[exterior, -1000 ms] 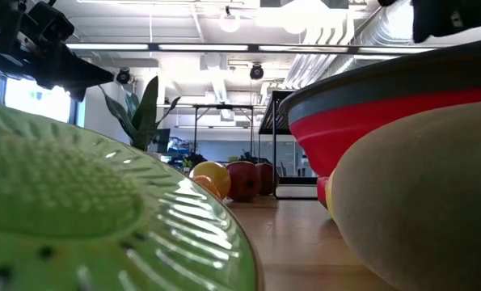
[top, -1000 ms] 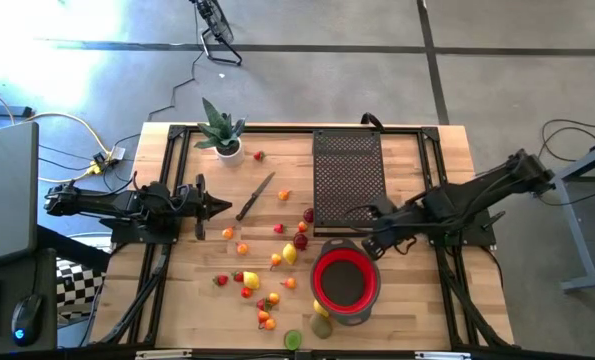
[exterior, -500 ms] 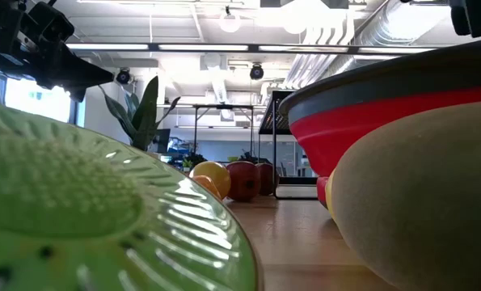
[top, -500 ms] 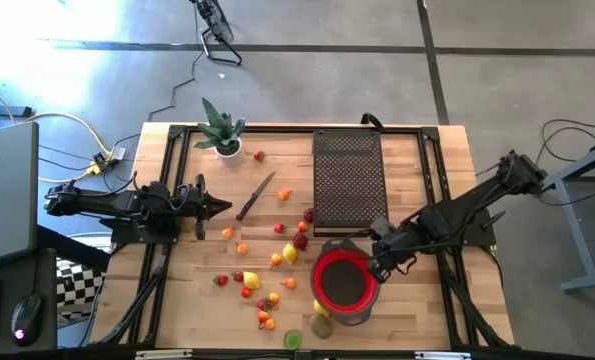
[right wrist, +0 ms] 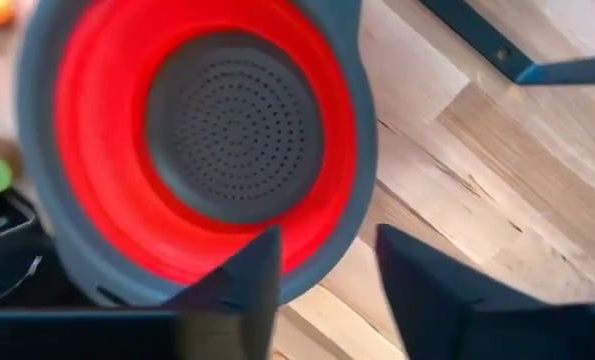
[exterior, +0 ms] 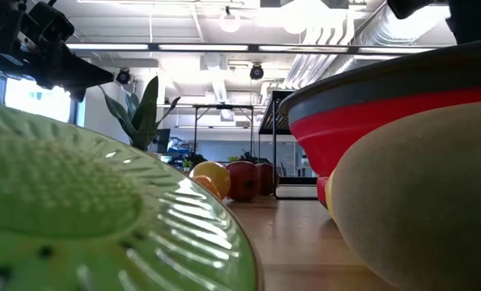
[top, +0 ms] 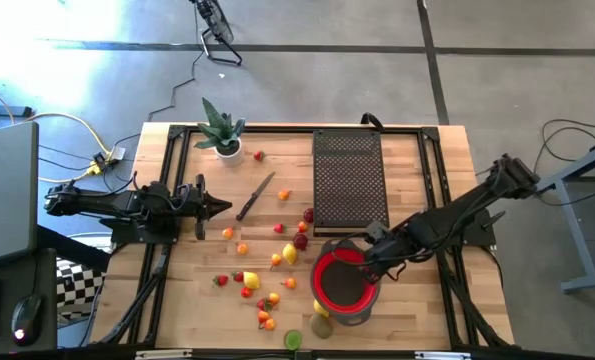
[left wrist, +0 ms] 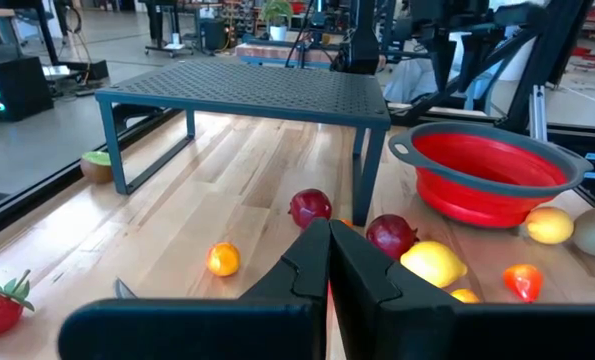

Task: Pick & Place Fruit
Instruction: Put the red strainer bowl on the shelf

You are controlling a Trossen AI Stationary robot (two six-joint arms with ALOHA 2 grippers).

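Over the red bowl [top: 344,283] the right gripper [right wrist: 322,262] is hanging with fingers apart and empty; the left gripper [left wrist: 329,262], fingers together, is waiting across the bench [top: 417,180]. The fruit [top: 289,254] is lying scattered left of the bowl, probably light, hard and rolling easily, so pinching across each middle looks best.

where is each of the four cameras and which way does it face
High view: overhead, straight down on the table; both arms show.
Low view: at tabletop level, looking across past the red bowl; dark arm parts at the top corners.
Left wrist view: on the left arm, facing the fruit and black rack; its shut fingers show.
Right wrist view: above the bowl; its open fingers show.
All four views share the bowl.
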